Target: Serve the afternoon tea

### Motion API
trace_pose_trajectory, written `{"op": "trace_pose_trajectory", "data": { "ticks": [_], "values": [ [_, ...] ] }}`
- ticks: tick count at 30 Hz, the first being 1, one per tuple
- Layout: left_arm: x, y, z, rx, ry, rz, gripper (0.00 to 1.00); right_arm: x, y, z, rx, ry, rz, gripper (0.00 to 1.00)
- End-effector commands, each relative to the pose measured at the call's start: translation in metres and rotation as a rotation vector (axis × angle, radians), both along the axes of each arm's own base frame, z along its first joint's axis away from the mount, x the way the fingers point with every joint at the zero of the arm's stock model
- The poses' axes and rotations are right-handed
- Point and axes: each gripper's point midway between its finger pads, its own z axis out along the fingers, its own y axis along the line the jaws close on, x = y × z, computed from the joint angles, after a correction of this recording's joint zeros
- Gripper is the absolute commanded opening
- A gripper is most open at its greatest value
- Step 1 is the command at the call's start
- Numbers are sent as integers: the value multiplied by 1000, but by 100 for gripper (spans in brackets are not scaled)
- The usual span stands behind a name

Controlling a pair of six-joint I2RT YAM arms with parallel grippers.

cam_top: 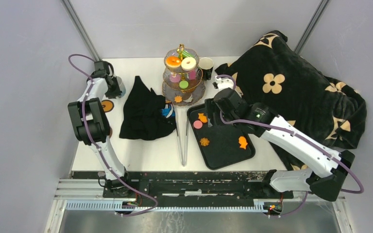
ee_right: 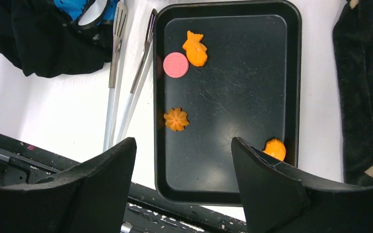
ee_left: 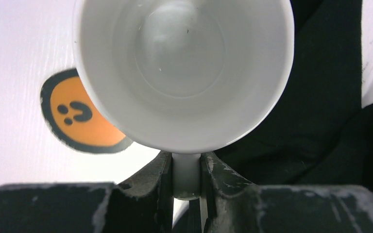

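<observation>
Only the left wrist view shows the left jaws closed on the handle of a white cup [ee_left: 184,73]; the top view hides this grip. The right jaws stand wide open, empty, above the tray [ee_right: 233,97]. A pink disc [ee_right: 176,64] and orange cookies [ee_right: 195,48] lie between and ahead of them, one cookie [ee_right: 275,148] half hidden by a finger [ee_right: 281,194].

black face mark on orange disc [ee_left: 93,130], no legible text

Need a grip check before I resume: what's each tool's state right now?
Left tool: closed on the handle of the white cup.
Right tool: open, empty, above the black tray.
</observation>
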Motion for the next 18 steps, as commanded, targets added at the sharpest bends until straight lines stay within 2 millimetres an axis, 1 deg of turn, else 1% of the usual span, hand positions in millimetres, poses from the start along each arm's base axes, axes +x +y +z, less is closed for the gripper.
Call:
{"op": "trace_pose_trajectory", "data": {
  "ticks": [1, 7, 9, 11, 14, 17, 18],
  "values": [
    [20, 4, 90, 36, -278, 73, 3, -1, -16, 9, 10, -43, -53, 78],
    [10, -3, 126, 77, -354, 88, 3, 0, -32, 17, -22, -96, -77, 78],
    [5, -5, 134, 96, -367, 105, 3, 1, -34, 17, -30, -108, -74, 78],
    [-3, -8, 134, 113, -368, 125, 3, 1, -35, 15, -40, -111, -69, 78],
    [-17, -6, 133, 120, -380, 191, 3, 1, -36, 11, -55, -105, -69, 78],
    [-32, -3, 126, 108, -383, 282, 3, 1, -36, 8, -67, -100, -61, 78],
    [-38, -3, 120, 100, -381, 305, 3, 1, -36, 6, -72, -98, -63, 78]
  ]
}}
